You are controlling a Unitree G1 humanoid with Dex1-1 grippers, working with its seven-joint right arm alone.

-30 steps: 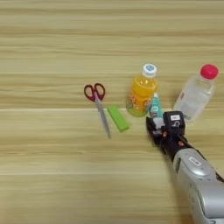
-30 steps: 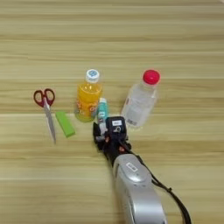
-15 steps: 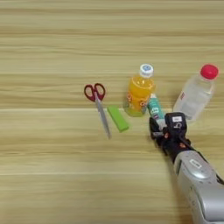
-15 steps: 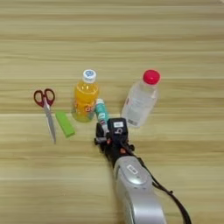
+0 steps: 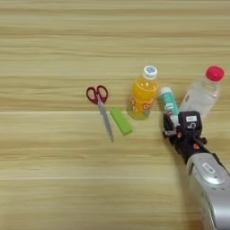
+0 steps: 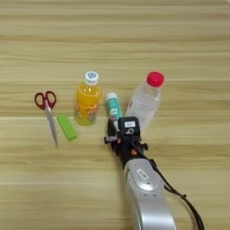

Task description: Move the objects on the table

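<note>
While all 5 objects lie grouped mid-counter (image 5: 54,179), the claw (image 6: 117,128) sits at the near end of the white-and-teal tube (image 6: 113,106), at 6 o'clock from its cap; its grip I cannot tell, so moving seems barely begun.

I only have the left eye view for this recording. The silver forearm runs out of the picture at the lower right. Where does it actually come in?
Observer: In the right eye view the silver forearm rises from the bottom edge, with its full width in the picture.
Operator: Is anything attached to it that I can't see?
Observer: Yes, a black cable trails from the forearm toward the bottom right corner.
</note>
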